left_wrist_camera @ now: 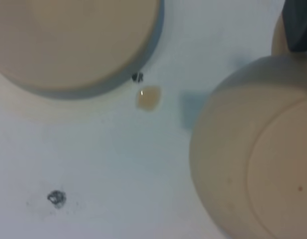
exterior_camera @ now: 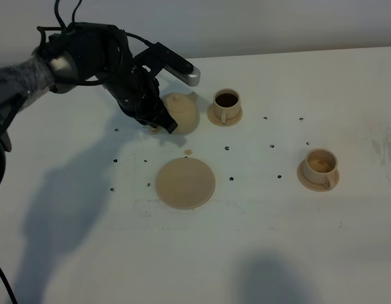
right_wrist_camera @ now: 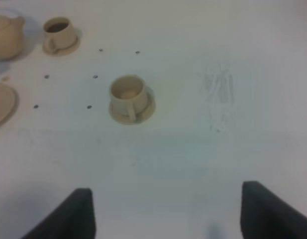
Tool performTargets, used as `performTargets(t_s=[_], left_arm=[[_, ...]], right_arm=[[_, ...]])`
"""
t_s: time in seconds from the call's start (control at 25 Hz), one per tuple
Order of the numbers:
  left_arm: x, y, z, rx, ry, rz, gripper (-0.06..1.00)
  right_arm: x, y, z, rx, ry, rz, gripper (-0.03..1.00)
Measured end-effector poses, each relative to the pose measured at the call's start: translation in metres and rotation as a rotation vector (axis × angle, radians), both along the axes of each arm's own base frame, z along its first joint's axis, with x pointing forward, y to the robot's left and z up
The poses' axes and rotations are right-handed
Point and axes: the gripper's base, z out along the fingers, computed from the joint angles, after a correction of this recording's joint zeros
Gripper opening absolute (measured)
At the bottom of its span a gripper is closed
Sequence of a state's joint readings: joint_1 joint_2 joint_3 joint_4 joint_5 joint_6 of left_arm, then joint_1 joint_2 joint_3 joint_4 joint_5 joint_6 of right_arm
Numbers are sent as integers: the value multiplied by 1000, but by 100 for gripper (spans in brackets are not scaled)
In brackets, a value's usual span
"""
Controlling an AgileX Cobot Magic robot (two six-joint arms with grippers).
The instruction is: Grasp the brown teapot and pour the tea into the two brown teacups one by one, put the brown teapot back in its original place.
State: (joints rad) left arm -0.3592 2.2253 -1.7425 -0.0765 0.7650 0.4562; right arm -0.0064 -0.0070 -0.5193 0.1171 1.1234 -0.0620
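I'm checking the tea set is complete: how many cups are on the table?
2. One cup, holding dark tea, sits just right of the teapot; the other cup stands farther right, nearer the front. Nothing seems to hide more.

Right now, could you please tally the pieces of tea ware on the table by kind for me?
teapot: 1
teacups: 2
small cup saucers: 2
large round saucer: 1
Total: 6
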Motion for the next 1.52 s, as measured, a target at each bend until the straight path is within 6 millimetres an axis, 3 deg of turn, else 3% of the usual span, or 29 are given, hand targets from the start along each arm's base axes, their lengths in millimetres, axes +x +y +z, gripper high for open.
performTargets(t_s=[0.2,0.4,0.68,0.8,1.12,1.52], left_arm=[[4,-1,-8,-7,-18,4,9],[4,-2,-3,-7,-34,-11,9],[-11,-20,42,-18,-121,-120,9],[-21,-35,54,-18,-151,-191,9],[-33,-81,57,-27,-288,-387,9],[-49,-145,32,-22,-297,-572,9]], right_arm=[[0,0,0,0,0,0,59],[0,0,0,0,0,0,59],[0,0,0,0,0,0,59],[0,0,0,0,0,0,59],[0,0,0,0,0,0,59],[0,0,0,0,0,0,59]])
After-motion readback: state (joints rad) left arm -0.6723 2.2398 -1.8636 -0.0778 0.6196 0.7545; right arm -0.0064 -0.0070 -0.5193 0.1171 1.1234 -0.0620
